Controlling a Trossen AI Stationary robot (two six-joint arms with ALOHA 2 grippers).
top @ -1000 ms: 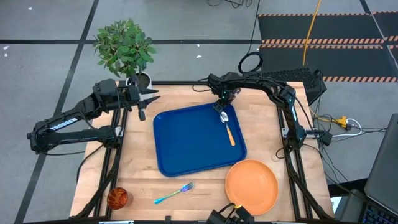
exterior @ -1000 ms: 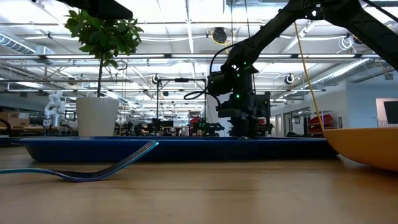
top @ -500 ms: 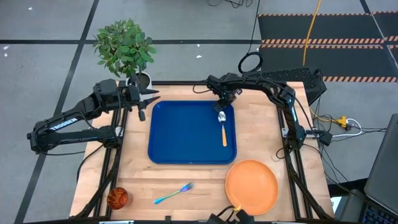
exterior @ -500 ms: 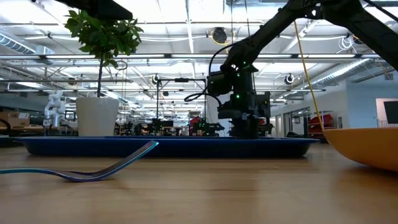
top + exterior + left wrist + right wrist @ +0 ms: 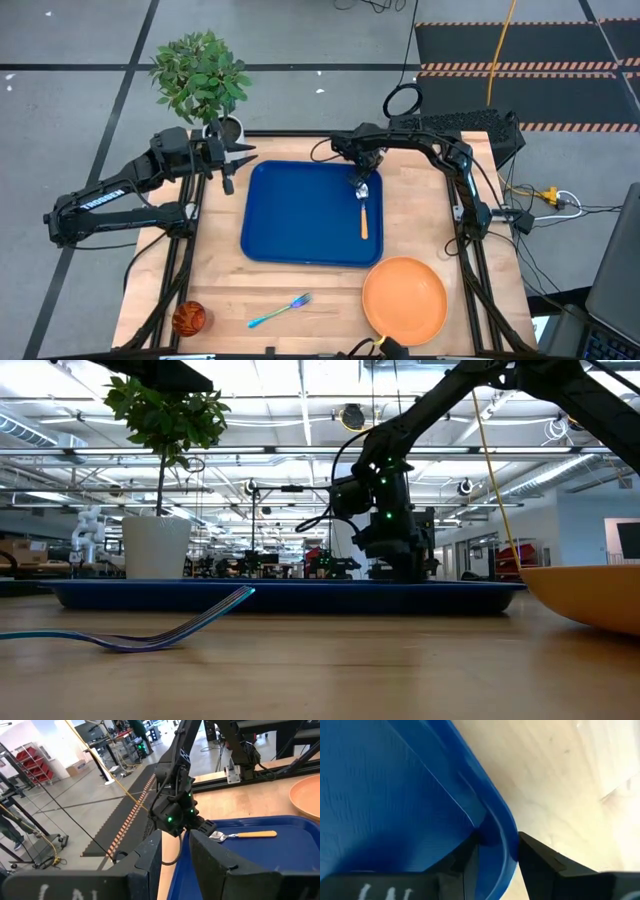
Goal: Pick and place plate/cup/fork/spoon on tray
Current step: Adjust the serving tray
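Observation:
The dark blue tray [image 5: 300, 215] lies flat on the table's middle, with the orange-handled spoon [image 5: 362, 208] lying in it near its right rim. My right gripper [image 5: 364, 172] is at the tray's far right corner, shut on its rim, and also shows in the low view [image 5: 395, 565]. My left gripper [image 5: 232, 165] is open and empty off the tray's far left corner. The orange plate [image 5: 404, 298], the fork [image 5: 280, 310] and the red-brown cup [image 5: 188, 318] rest on the table near its front edge. My right gripper holds the tray's raised rim at its far right corner [image 5: 495, 827], one finger [image 5: 462, 865] inside the tray and the other finger [image 5: 542, 865] outside it. The fingers come from above, pointing down. The tray lies flat on the table.
A white pot with a green plant [image 5: 205, 80] stands at the table's far left corner, beside my left gripper. Bare wood shows between the tray and the front edge, around the fork.
My right gripper, holding the far right corner, has turned the tray clockwise as seen from above, from slanted to about square with the table. The tray's near end has swung toward the table's left edge. The spoon has ridden along in it.

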